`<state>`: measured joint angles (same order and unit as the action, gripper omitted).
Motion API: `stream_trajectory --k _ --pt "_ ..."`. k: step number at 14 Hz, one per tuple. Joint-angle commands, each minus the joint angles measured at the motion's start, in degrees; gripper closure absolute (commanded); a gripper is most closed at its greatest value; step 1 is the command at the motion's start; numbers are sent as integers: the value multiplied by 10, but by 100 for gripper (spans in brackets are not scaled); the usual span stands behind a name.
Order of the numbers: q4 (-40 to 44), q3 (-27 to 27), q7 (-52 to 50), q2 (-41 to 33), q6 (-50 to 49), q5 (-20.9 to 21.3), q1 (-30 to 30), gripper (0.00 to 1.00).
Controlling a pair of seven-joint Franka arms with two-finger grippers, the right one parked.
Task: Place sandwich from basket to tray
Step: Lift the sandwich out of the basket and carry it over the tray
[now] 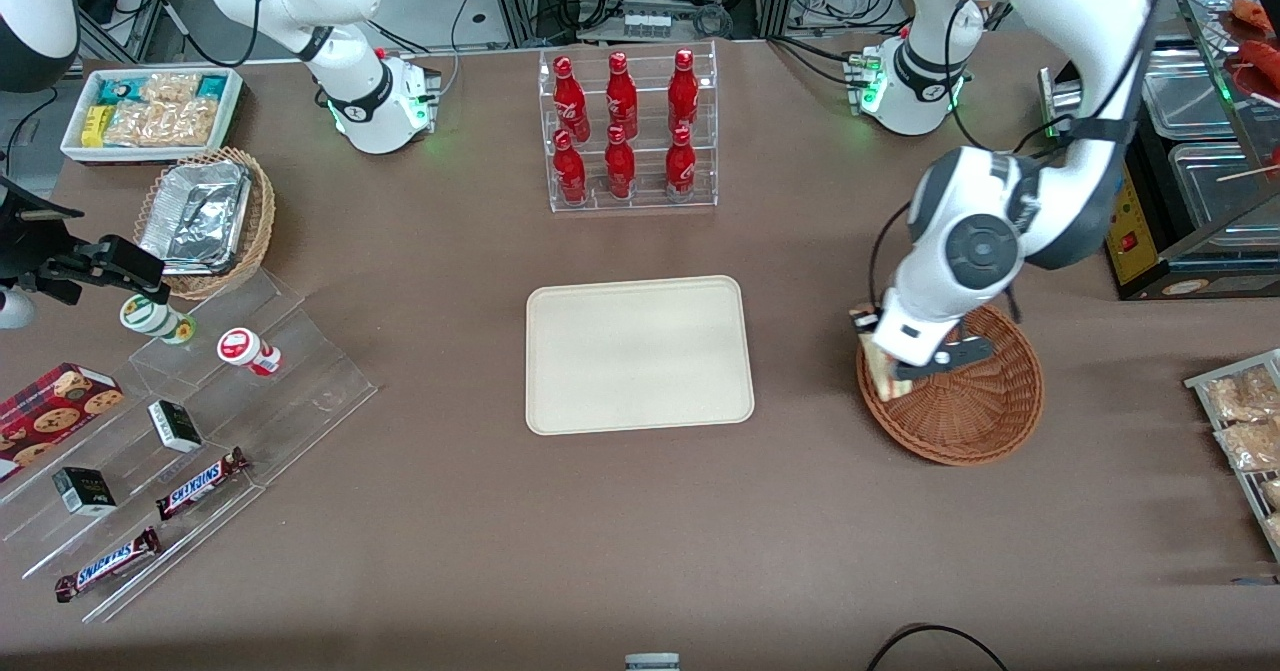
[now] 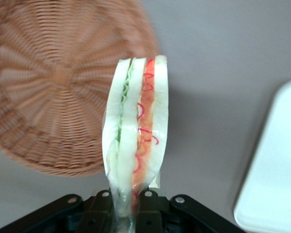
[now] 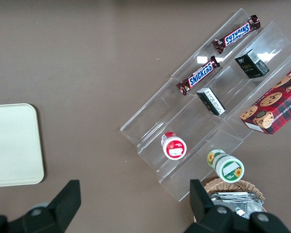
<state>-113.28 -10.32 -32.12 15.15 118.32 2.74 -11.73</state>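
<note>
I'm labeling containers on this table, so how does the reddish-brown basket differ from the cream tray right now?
The basket is round, woven reddish-brown wicker with a bowl shape; the tray is a flat, smooth cream rectangle with rounded corners. The gripper hangs over the basket's rim, shut on the sandwich; nothing is above the tray. Both sit on the brown table and hold nothing.

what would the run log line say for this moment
stage: carry | gripper: shut on sandwich, lifted over basket rim on the tray's side | tray: bare | next: move to tray
</note>
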Motion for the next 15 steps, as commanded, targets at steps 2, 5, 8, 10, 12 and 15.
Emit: stream_trajectory --k 2,5,8,10,12,15 --pt "95 6 -6 69 -13 -34 -81 100" --pt "164 6 -54 121 -13 -34 -129 100" --pt "219 6 -103 162 -12 -35 -170 100" --pt "260 6 -131 195 -10 -36 -192 100" --pt "293 6 -158 227 -8 -35 -216 100" --pt "341 6 -185 266 -7 -35 -238 100"
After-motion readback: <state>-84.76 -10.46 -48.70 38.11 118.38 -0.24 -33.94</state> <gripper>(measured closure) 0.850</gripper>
